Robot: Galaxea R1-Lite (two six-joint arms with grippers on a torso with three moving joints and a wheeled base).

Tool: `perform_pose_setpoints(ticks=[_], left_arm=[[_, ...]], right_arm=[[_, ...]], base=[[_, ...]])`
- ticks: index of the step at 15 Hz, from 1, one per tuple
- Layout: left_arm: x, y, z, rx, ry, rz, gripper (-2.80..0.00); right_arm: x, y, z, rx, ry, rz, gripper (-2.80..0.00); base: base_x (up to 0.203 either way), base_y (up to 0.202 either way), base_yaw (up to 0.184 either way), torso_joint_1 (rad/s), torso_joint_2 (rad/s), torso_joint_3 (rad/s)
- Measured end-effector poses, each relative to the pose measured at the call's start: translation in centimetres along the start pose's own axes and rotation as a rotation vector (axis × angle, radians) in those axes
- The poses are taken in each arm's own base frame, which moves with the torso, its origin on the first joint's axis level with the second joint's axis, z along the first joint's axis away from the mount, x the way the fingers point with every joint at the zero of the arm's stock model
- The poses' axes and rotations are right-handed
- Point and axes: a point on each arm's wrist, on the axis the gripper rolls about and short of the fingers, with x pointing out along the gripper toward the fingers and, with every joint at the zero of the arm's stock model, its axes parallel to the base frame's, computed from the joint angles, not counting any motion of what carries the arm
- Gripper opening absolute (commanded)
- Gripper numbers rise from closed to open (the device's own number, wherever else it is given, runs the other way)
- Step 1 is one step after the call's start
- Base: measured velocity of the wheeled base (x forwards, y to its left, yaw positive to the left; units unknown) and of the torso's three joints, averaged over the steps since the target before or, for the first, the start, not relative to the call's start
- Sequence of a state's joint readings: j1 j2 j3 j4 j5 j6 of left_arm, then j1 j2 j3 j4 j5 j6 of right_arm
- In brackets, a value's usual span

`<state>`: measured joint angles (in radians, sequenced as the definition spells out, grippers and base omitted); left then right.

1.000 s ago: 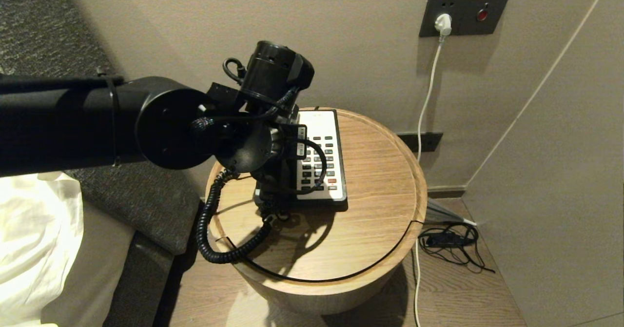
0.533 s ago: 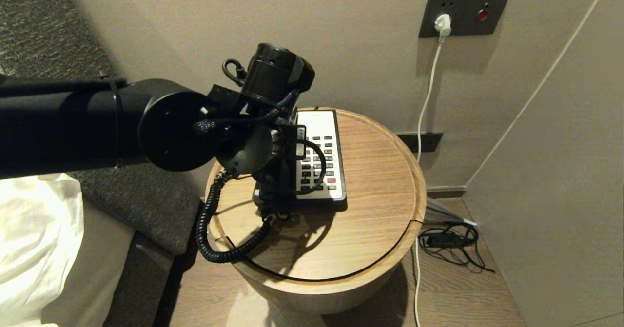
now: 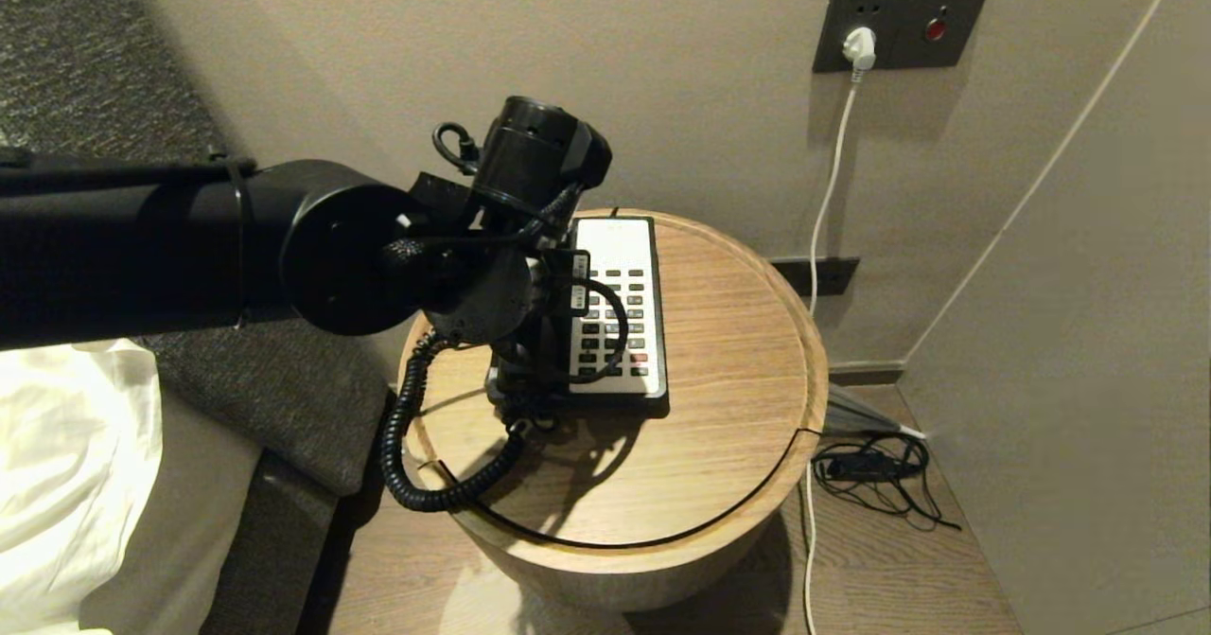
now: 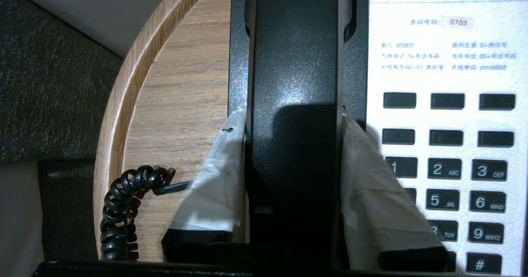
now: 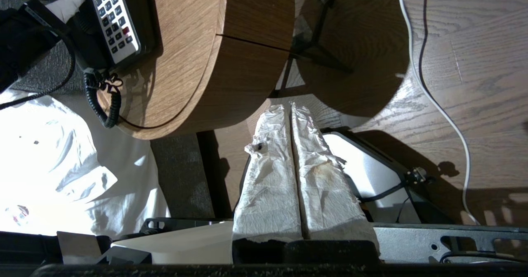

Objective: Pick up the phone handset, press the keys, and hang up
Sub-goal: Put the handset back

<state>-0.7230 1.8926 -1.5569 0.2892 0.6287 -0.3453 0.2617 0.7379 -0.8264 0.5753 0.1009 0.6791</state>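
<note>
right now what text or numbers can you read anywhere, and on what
"0703": on the phone base faceplate, above the keys.
"1", "2 ABC", "3 DEF", "5 JKL", "6 MNO", "TUV", "9 WXYZ", "#": on the keys.
Small print lines around "0703" and at the faceplate's top edge: too blurred to read.
The handset, between the left gripper fingers: no text.
Wall plate: no readable text.

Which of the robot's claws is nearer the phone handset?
Left. The left claw straddles the phone handset, one finger on each side; the right claw hangs off beside the table, above the floor.
</note>
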Motion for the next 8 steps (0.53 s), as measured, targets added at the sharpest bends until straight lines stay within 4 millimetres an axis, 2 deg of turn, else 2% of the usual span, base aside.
perform_pose_setpoints(ticks=[3, 8], left_arm=[[-0.3, -0.1, 0.1, -0.006, -0.007, -0.007, 0.0], [-2.3, 0.0, 1.0, -0.029, -0.048, -0.048, 0.0]], right_arm=[[0.1, -0.1, -0.2, -0.003, 0.006, -0.003, -2.8], [0.2, -0.3, -0.4, -0.015, 0.022, 0.0, -2.8]], base=[[0.0, 0.0, 0.0, 0.0, 0.0, 0.0], [0.0, 0.0, 0.0, 0.0, 0.0, 0.0]])
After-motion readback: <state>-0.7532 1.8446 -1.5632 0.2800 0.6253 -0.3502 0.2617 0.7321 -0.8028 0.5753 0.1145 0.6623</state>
